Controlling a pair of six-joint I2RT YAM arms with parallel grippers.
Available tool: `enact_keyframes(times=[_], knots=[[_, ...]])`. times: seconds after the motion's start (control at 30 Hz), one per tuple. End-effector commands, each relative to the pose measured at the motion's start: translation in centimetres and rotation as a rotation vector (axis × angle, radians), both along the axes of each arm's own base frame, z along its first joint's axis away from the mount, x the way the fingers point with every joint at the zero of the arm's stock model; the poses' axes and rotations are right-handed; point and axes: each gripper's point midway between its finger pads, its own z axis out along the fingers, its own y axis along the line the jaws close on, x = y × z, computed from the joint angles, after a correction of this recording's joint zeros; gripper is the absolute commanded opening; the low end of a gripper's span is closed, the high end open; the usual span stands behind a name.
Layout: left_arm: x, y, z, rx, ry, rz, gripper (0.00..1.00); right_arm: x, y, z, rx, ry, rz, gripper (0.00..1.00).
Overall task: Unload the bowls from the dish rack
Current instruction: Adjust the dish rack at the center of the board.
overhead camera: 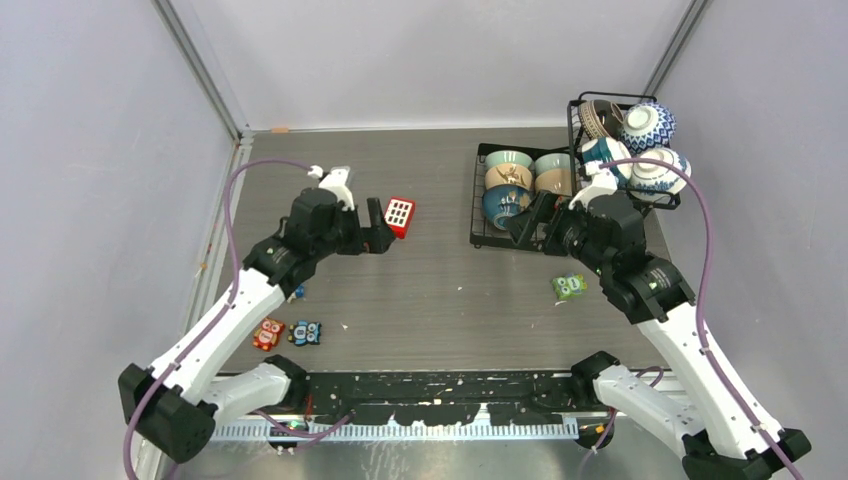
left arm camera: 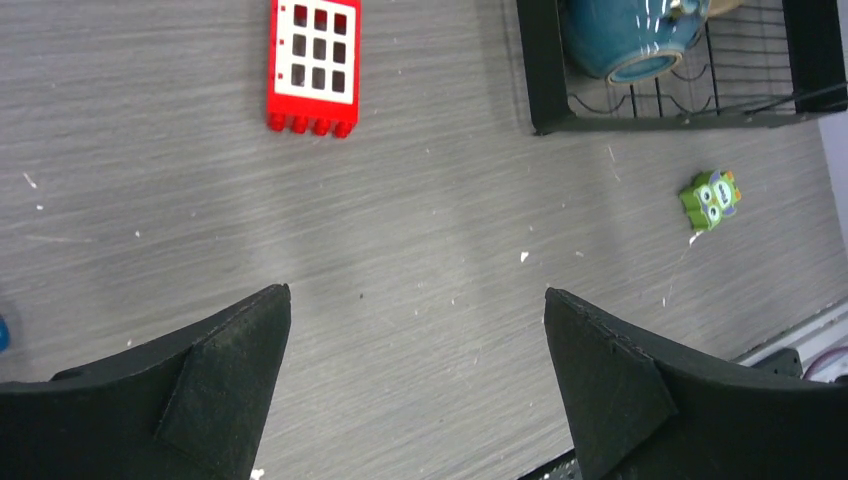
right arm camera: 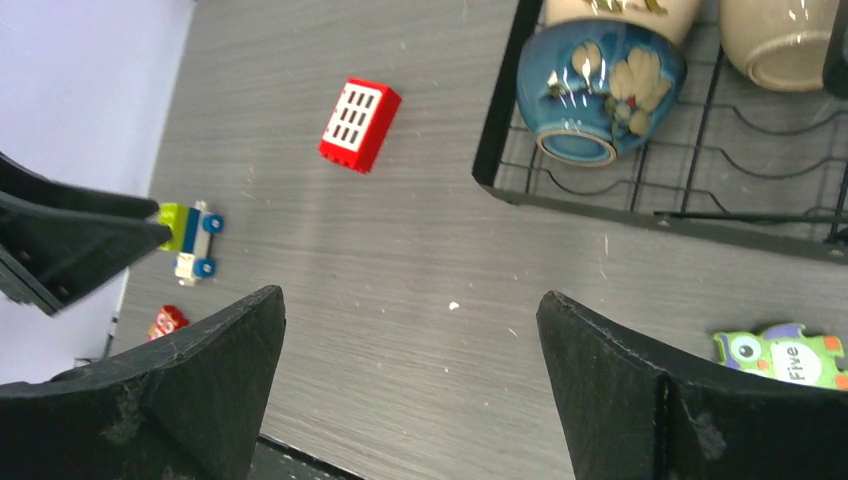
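Left jaws: apart
Right jaws: apart
Bowls (overhead camera: 505, 203): crowded in dish rack (overhead camera: 475, 205); basket ones overlap, count unclear
Rack's near edge: partly hidden by right arm (overhead camera: 640, 275)

One readable word only: "Five", showing in dark letters on the pale belly patch of the green monster puzzle piece (right arm camera: 780, 358), which is lying on the worktop (right arm camera: 400, 300) in the right wrist view. In the other views the piece's lettering is coming out too small. Markings on the orange toy (overhead camera: 267, 333) and the blue toy (overhead camera: 305, 332) are reading as blur.
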Motion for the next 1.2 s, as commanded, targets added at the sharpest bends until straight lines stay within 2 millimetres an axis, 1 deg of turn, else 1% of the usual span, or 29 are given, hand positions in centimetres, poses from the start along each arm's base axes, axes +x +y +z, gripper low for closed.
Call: enact_keyframes(times=[0.0, 0.1, 0.13, 0.2, 0.23, 0.27, 0.33, 0.43, 0.53, 0.6, 0.63, 0.67, 0.73, 0.77, 0.83, 0.9, 0.97, 1.03, 1.1, 1.17], knots=[[2.5, -1.3, 1.1, 0.028, -0.024, 0.003, 1.0, -0.5, 0.1, -2.0, -0.039, 0.034, 0.024, 1.0], [3.7, -2.1, -0.2, 0.1, 0.022, -0.019, 1.0, -1.2, 1.0, -3.4, -0.021, 0.073, 0.073, 0.99], [4.2, -2.2, -0.7, 0.122, 0.041, -0.014, 1.0, -1.4, 1.2, -3.8, -0.016, 0.081, 0.078, 0.98], [4.9, -2.7, -1.7, 0.152, 0.076, -0.023, 0.97, -1.7, 1.3, -4.6, -0.01, 0.093, 0.082, 0.98], [5.3, -3.1, -2.2, 0.156, 0.095, -0.032, 0.95, -1.8, 1.3, -4.9, -0.012, 0.098, 0.083, 0.97], [5.6, -3.8, -2.2, 0.149, 0.104, -0.043, 0.95, -1.9, 1.2, -5.3, -0.016, 0.102, 0.08, 0.97], [6.1, -5.4, -2.6, 0.133, 0.116, -0.064, 0.94, -2.1, 0.9, -5.8, -0.029, 0.107, 0.074, 0.97], [6.8, -8.7, -2.4, 0.113, 0.101, -0.107, 0.94, -2.5, 0.6, -6.4, -0.044, 0.121, 0.069, 0.97], [8.0, -11.7, -2.5, 0.093, 0.11, -0.125, 0.94, -2.9, 0.3, -7.0, -0.052, 0.137, 0.066, 0.97], [8.8, -13.8, -2.5, 0.091, 0.112, -0.147, 0.91, -3.3, 0.1, -7.3, -0.058, 0.15, 0.064, 0.96], [9.1, -14.7, -2.9, 0.099, 0.12, -0.156, 0.9, -3.2, -0.4, -7.4, -0.072, 0.151, 0.039, 0.96], [9.5, -15.8, -3.6, 0.116, 0.132, -0.164, 0.9, -3.3, -0.7, -7.3, -0.08, 0.152, 0.026, 0.95], [10.2, -17.2, -4.1, 0.142, 0.139, -0.171, 0.88, -3.6, -1.3, -7.0, -0.092, 0.152, 0.009, 0.95], [10.4, -17.8, -4.2, 0.151, 0.142, -0.174, 0.87, -3.7, -1.5, -6.6, -0.093, 0.144, 0.002, 0.95], [10.7, -18.8, -4.4, 0.165, 0.148, -0.179, 0.85, -3.9, -1.9, -5.0, -0.087, 0.12, -0.008, 0.94], [10.8, -19.2, -4.1, 0.16, 0.135, -0.168, 0.84, -4.2, -2.4, -2.5, -0.079, 0.081, -0.022, 0.94], [10.8, -19.2, -3.3, 0.13, 0.112, -0.151, 0.84, -4.5, -3.4, 1.1, -0.078, 0.019, -0.053, 0.94], [10.8, -18.9, -2.5, 0.105, 0.08, -0.137, 0.84, -4.4, -5.4, 4.6, -0.106, -0.043, -0.137, 0.94], [10.6, -18.8, -1.6, 0.079, 0.049, -0.144, 0.85, -4.3, -7.9, 7.7, -0.144, -0.093, -0.252, 0.94], [10.6, -18.8, -1.3, 0.068, 0.029, -0.147, 0.86, -4.1, -10.5, 9.5, -0.179, -0.115, -0.392, 0.92]])
